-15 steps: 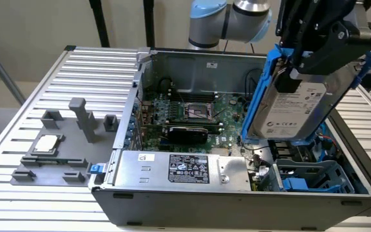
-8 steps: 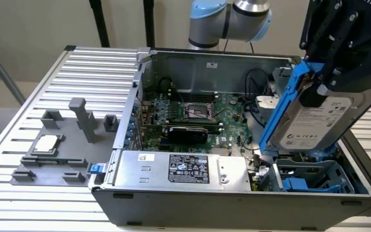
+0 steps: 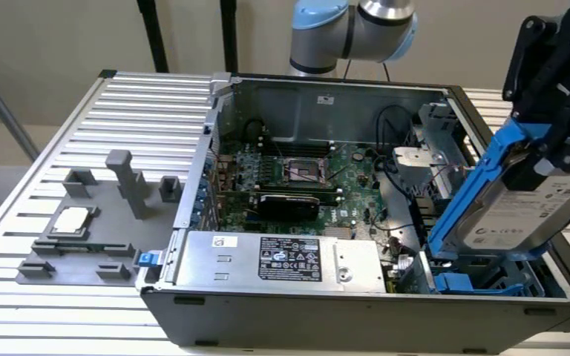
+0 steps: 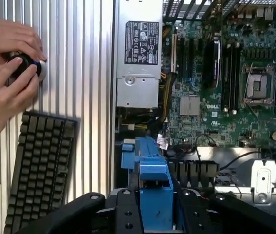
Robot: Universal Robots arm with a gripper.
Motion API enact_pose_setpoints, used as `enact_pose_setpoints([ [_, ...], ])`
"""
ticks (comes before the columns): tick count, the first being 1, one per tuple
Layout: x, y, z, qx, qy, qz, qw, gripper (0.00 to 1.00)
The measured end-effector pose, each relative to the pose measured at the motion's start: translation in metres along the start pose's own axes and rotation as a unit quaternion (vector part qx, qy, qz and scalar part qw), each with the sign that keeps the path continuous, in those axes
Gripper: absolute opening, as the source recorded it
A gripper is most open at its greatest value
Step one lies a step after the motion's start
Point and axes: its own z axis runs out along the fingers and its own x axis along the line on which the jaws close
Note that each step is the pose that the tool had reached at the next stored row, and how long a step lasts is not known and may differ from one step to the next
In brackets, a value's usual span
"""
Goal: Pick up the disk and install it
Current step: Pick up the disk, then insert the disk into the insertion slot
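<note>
Your pincer (image 3: 551, 148) is clenched on the disk (image 3: 522, 211), gripping its blue frame by the upper end. The disk hangs tilted over the open computer case (image 3: 364, 305) at the exterior view's right. Its lower edge dips inside the case rim, close above the blue rails (image 3: 473, 282) of the drive bay; contact there cannot be told. The case's side wall stands just beside the disk, and loose cables (image 3: 404, 185) lie on the inner side. The silver power supply (image 3: 280, 259) and the green circuit board (image 3: 295, 170) sit well apart from it. Outside the case, the slatted metal counter (image 3: 146, 104) carries grey holders and a small square chip (image 3: 72, 221). In the wrist view a keyboard (image 4: 40, 165) lies on the counter, and a person's hands (image 4: 6, 36) hold a round black knob (image 4: 23, 66).
</note>
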Motion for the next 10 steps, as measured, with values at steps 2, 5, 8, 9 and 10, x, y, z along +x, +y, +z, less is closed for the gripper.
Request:
enact_pose_setpoints([
  [2, 0.002, -0.0085, 0.0028, 0.0, 0.0, 0.0, 1.0, 0.0],
  [5, 0.003, -0.0196, 0.0049, -0.0004, -0.0014, 0.0, 1.0, 0.0],
  [8, 0.003, -0.0198, 0.0049, -0.0006, -0.0017, 0.0, 1.0, 0.0],
  [9, 0.003, -0.0198, 0.0049, -0.0007, -0.0017, 0.0, 1.0, 0.0],
  [10, 0.003, -0.0198, 0.0049, -0.0012, -0.0017, 0.0, 1.0, 0.0],
])
